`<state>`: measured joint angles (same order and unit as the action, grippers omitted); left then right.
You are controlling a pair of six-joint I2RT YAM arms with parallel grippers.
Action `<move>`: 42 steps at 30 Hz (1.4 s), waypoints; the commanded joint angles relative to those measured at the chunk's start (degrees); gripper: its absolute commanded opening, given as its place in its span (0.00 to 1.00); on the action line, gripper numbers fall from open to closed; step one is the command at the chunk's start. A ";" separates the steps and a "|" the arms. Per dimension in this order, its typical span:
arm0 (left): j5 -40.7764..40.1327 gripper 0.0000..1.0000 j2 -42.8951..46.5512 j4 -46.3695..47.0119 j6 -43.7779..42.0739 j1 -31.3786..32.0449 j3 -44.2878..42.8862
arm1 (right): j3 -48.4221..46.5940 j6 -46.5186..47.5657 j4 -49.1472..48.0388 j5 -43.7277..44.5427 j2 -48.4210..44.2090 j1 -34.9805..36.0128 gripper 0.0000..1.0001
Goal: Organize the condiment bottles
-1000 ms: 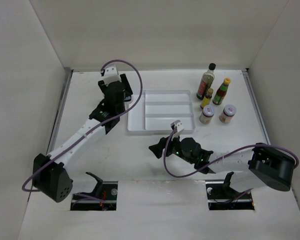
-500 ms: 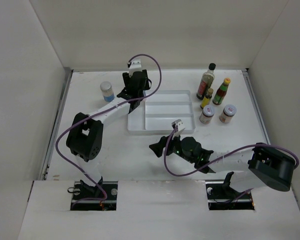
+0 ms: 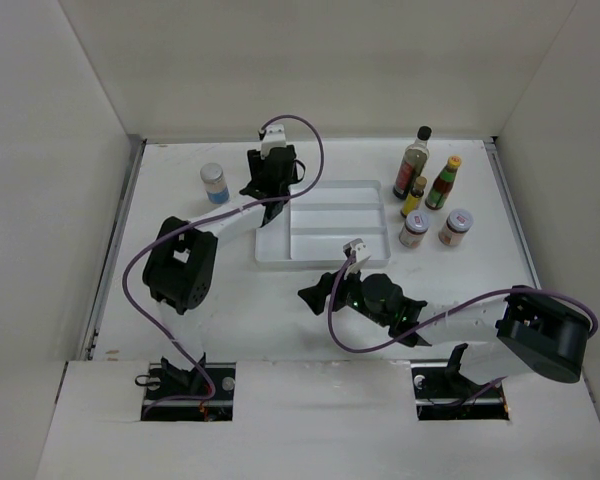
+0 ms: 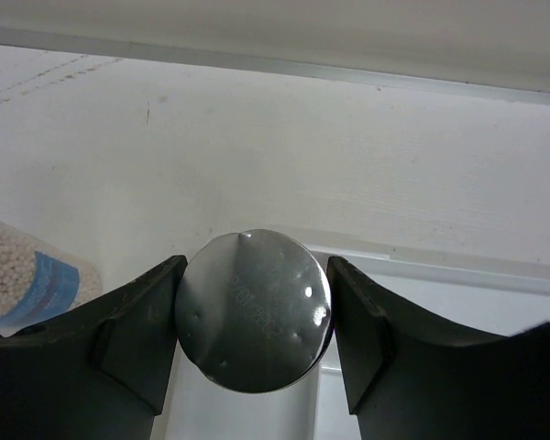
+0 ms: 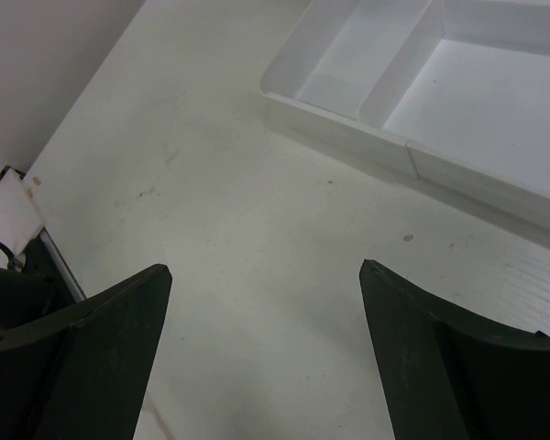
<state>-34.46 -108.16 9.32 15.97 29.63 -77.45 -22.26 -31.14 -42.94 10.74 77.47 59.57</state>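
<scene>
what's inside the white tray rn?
The visible compartments of the white tray are bare. The left hand, shut on a grey-lidded jar, covers its left end, so that part cannot be seen.

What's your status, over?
Left claw shut on grey-lidded jar at tray far-left corner. Right claw open, empty, near tray's front edge. No obstruction seen.

Far-left worktop (image 3: 165, 175) open save one blue-labelled jar (image 3: 213, 183). Five condiment bottles (image 3: 413, 198) crowd the strip right of the white divided tray (image 3: 330, 218).

Left claw (image 4: 255, 268) tight, right claw (image 5: 264, 269) wide.
</scene>
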 commanded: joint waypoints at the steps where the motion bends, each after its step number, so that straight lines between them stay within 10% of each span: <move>1: -1.05 0.52 -0.38 7.46 -0.15 -0.49 -1.39 | -0.06 -0.42 -3.82 0.33 0.05 -0.55 0.91; 6: -1.84 0.84 2.50 8.69 0.21 -0.41 1.24 | -0.06 -0.42 -3.82 0.24 0.05 -0.73 0.94; 11: -2.37 0.93 9.70 7.38 -0.41 0.21 2.56 | -0.06 -0.42 -3.82 0.07 0.14 -0.73 0.96; 23: -0.44 0.93 22.73 -4.39 5.30 -10.76 12.06 | -0.15 -0.42 -3.64 0.07 0.14 -0.73 0.97; 42: 4.75 0.80 5.16 -6.51 4.43 -19.83 1.34 | -0.59 -0.15 -3.56 -0.28 0.75 -0.55 1.00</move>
<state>-30.57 -102.78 1.48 20.56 10.85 -71.90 -22.26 -31.14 -42.94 10.72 77.73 59.20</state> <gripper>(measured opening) 0.822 0.998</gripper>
